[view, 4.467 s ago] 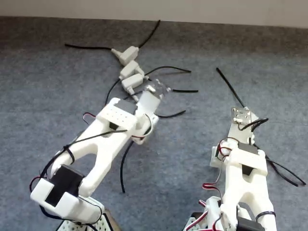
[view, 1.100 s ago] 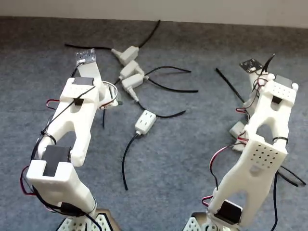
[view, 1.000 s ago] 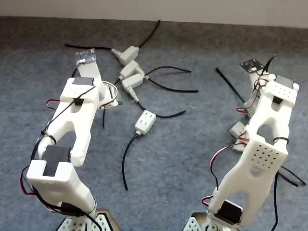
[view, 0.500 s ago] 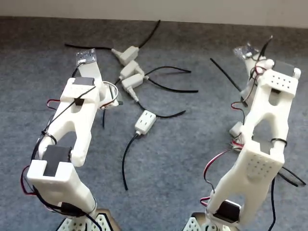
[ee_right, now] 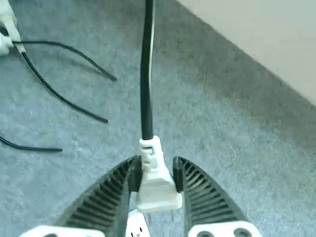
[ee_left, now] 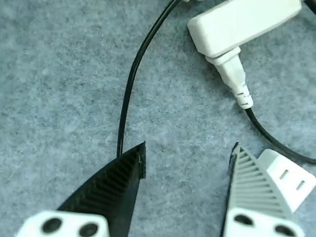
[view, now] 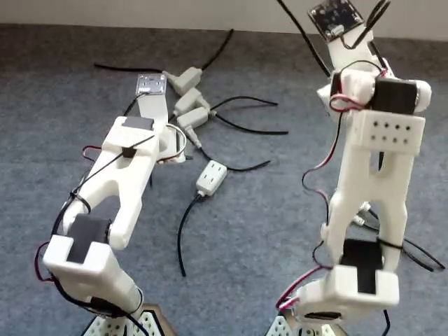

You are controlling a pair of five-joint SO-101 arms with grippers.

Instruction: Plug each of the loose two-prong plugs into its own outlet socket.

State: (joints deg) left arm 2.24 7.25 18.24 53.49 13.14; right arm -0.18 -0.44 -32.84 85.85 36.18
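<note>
Right wrist view: the right gripper (ee_right: 154, 173), clamped on a white two-prong plug (ee_right: 157, 193), is rising off the grey carpet (ee_right: 247, 148) toward its far edge, so the carry is starting; the left gripper (ee_left: 187, 150), spread wide, is shifting beside an outlet socket (ee_left: 289, 178) mid-carpet.

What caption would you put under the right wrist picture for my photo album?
The right hand clamps a white two-prong plug over grey carpet, its black cord trailing away.
</note>
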